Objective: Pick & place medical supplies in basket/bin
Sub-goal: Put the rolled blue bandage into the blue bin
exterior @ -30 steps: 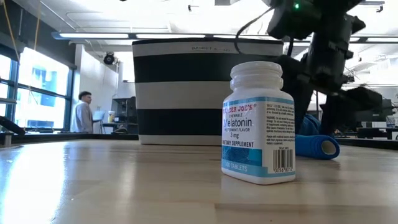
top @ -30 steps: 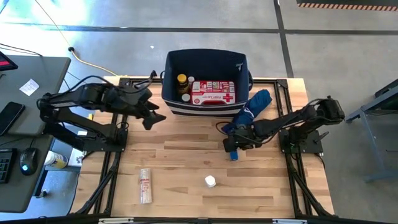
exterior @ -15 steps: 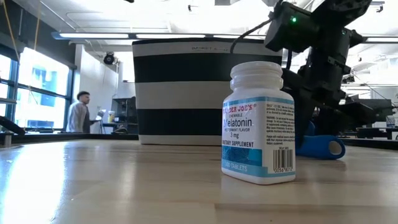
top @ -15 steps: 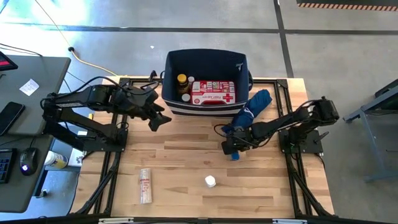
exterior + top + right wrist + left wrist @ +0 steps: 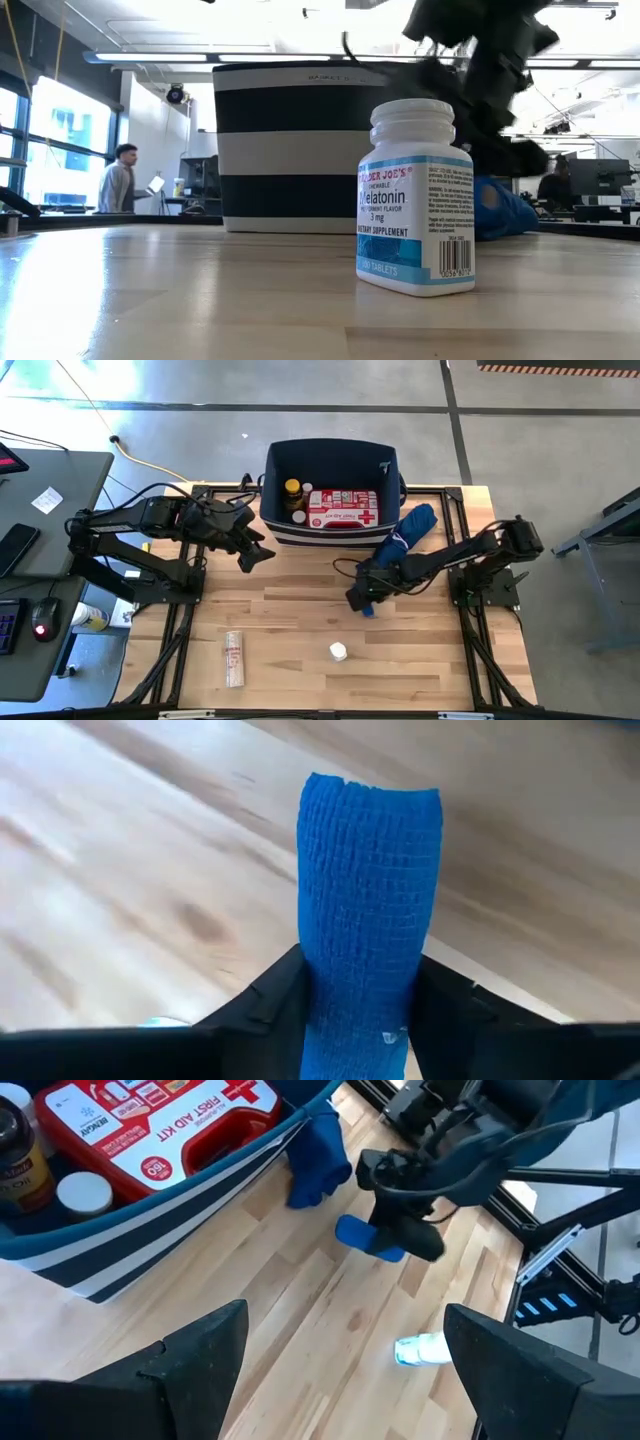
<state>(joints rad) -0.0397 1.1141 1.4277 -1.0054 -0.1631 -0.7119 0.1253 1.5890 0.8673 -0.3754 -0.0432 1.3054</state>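
Two right gripper fingers pinch the blue bandage roll; it's soft and light, so you squeeze its middle gently.

1. The high view looks straight down from above, taking in the whole counter, both arms and the navy bin.
2. The low view sits at counter height, facing level into the room, very near a white bottle; the bin stands behind it.
3. The left wrist view looks from some way off across the bin's corner toward the other arm, and shares the bottle with the high and low views.
4. The right wrist view is pressed close on a blue wrap roll between its own fingers.
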